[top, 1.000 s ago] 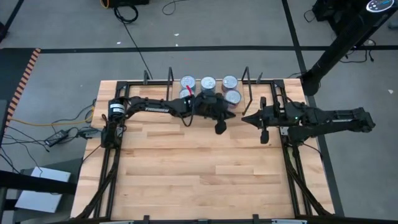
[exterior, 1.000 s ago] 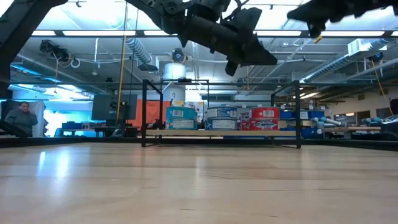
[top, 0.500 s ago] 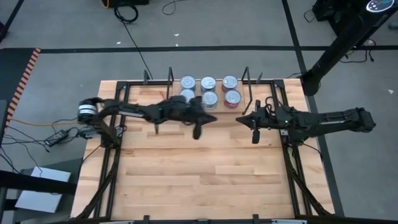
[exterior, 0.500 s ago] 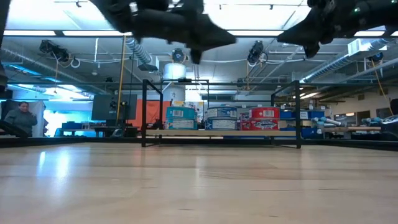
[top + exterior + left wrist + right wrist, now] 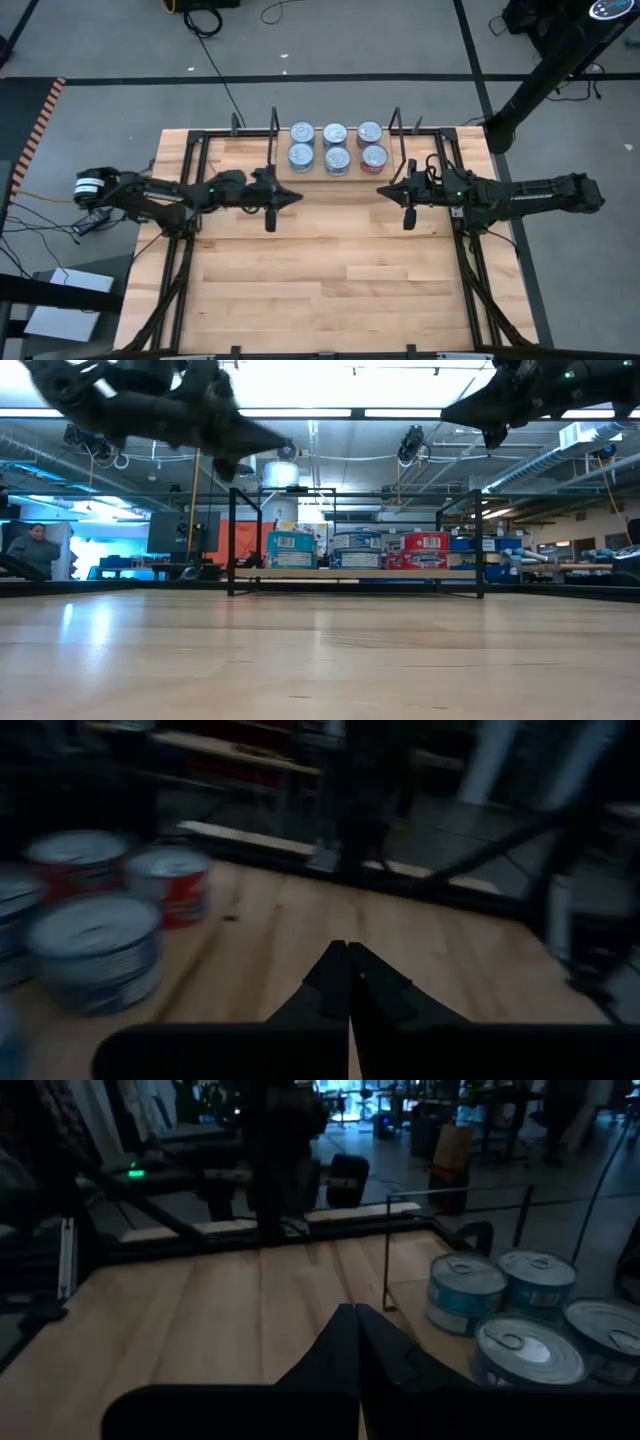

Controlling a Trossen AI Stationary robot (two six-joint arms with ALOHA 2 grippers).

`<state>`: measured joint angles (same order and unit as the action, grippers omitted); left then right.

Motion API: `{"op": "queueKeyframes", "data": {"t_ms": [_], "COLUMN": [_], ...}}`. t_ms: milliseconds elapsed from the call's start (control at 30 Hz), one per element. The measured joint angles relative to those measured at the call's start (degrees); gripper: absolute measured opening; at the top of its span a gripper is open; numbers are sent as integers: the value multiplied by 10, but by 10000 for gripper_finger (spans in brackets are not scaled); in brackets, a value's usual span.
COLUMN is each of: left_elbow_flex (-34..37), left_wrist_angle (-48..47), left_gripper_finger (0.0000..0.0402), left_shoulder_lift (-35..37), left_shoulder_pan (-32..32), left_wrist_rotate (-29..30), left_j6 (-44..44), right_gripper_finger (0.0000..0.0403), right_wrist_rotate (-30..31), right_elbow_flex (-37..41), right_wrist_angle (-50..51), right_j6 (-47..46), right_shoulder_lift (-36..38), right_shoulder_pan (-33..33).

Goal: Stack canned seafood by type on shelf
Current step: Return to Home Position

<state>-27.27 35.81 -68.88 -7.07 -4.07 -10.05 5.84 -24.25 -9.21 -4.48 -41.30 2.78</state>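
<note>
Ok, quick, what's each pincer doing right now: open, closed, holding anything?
Left pincer: closed, holding nothing.
Right pincer: closed, holding nothing.

Left pincer (image 5: 296, 197), right pincer (image 5: 382, 192): tapered blk, on slim links (image 5: 520, 193) w/ green LEDs (image 5: 447, 180).

Six tins (image 5: 337, 160), two rows, upright on shelf (image 5: 355, 573).
</note>
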Motion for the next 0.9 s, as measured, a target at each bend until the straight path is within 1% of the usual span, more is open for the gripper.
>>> {"op": "queueKeyframes", "data": {"t_ms": [100, 167, 300, 433, 500, 567, 633, 733, 833, 900], "left_elbow_flex": [42, 68, 113, 164, 189, 212, 233, 268, 268, 268], "left_wrist_angle": [7, 6, 6, 2, 4, 4, 3, -9, -68, -83], "left_gripper_finger": [2, 2, 2, 3, 3, 3, 3, 3, 3, 3], "left_shoulder_lift": [34, 56, 102, 168, 207, 244, 279, 326, 365, 384], "left_shoulder_pan": [1, 1, -2, -13, -20, -27, -36, -49, -58, -62], "left_wrist_rotate": [41, 49, 50, 50, 50, 49, 38, 31, 26, 15], "left_j6": [-7, -7, -11, -29, -37, -47, -54, -57, -49, -36], "right_gripper_finger": [1, 1, 1, 4, 5, 5, 5, 3, 2, 2], "right_wrist_rotate": [-11, -15, -15, -12, 2, 27, 40, 30, 29, 16], "right_elbow_flex": [0, 0, 0, -1, -1, 0, 0, 0, 4, 12], "right_wrist_angle": [2, 11, 24, 41, 62, 89, 102, 107, 106, 104], "right_j6": [11, 18, 20, 20, 2, -38, -62, -33, -19, -19], "right_shoulder_lift": [9, 17, 28, 42, 44, 46, 46, 45, 47, 51], "right_shoulder_pan": [1, 1, 4, 5, 6, 6, 7, 5, 6, 12]}}
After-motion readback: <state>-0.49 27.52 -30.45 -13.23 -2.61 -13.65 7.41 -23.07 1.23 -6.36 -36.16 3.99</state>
